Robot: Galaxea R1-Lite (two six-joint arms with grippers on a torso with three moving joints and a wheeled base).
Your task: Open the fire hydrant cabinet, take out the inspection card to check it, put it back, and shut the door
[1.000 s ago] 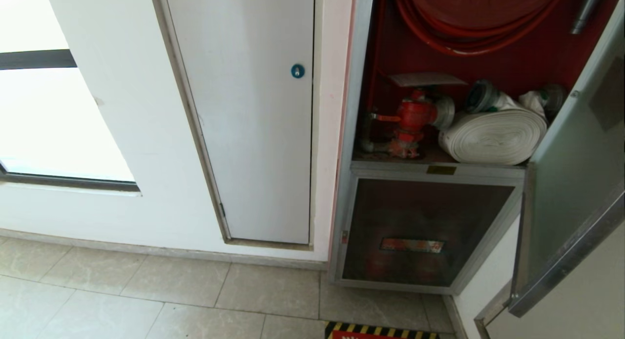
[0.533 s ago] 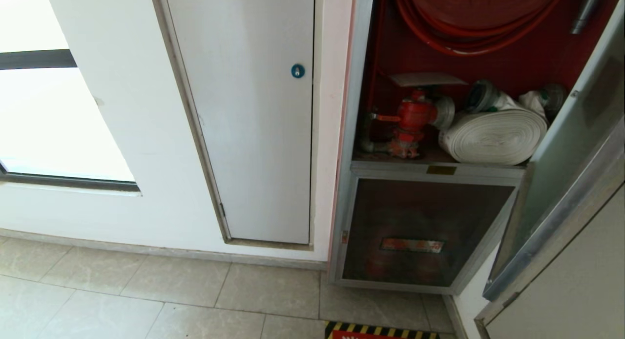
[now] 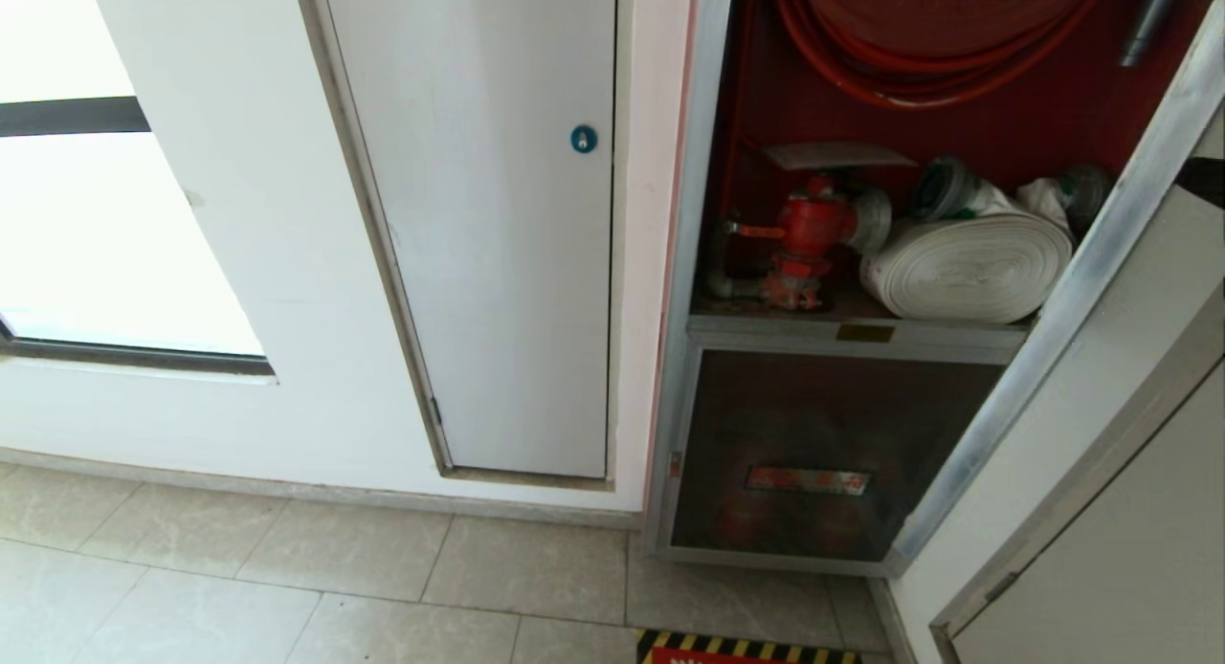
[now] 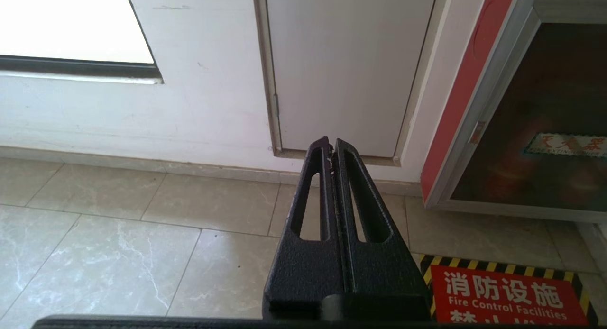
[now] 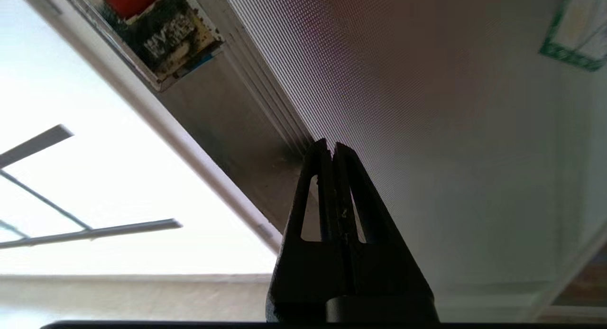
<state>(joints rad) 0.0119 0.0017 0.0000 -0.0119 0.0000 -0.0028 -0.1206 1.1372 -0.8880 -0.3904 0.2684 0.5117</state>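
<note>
Tiled floor (image 3: 287,587) | door (image 3: 1072,291) edge-on — right end effector (image 5: 333,149) closed, at its glass

A red floor sign (image 4: 505,298) with a yellow-and-black striped border reads "消防设施" in white, with "Fire Control Facilities" beneath it. The strip label (image 4: 566,145) on the lower glass panel (image 4: 536,125) carries print too blurred to read.
</note>
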